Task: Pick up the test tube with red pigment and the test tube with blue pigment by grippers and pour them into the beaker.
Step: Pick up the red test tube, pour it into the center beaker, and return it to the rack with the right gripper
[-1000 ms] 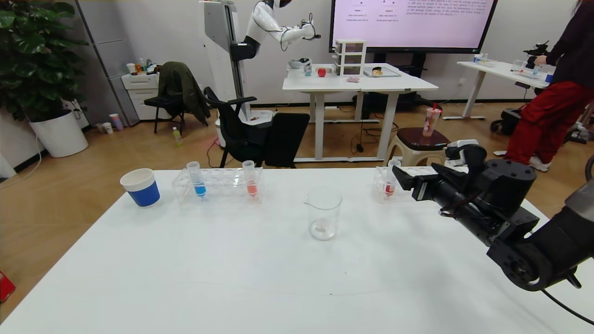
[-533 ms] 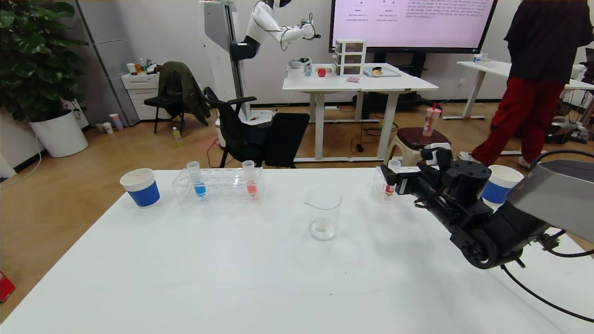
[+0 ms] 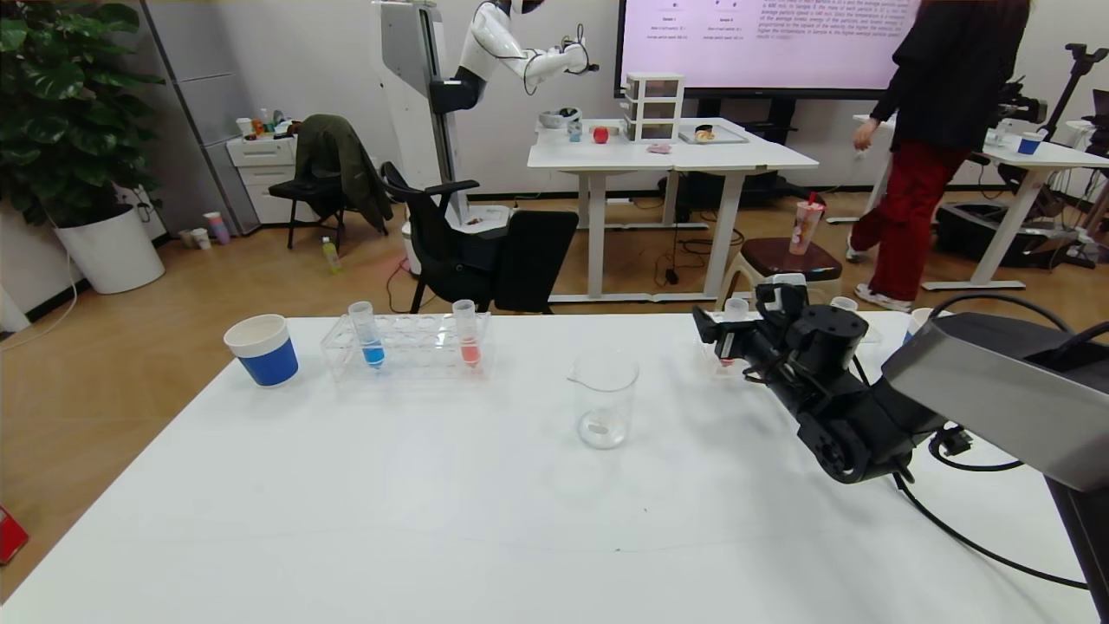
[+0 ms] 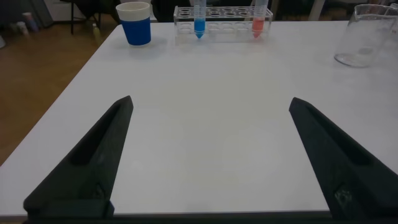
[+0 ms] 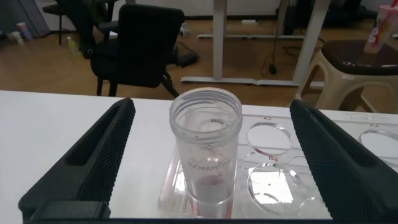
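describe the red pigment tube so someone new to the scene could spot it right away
On the white table, look past the glass beaker to the small clear rack at the far right, where the right gripper sits open around one tube. That is the test tube with red pigment: deep red at its tip, unlike the paler salmon-orange tube in the left rack.

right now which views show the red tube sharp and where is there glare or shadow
Right wrist view: the test tube with red pigment is close and clear between the open right hand, rack holes gleaming. Head view: it is small, half hidden; soft arm shadow on the table.
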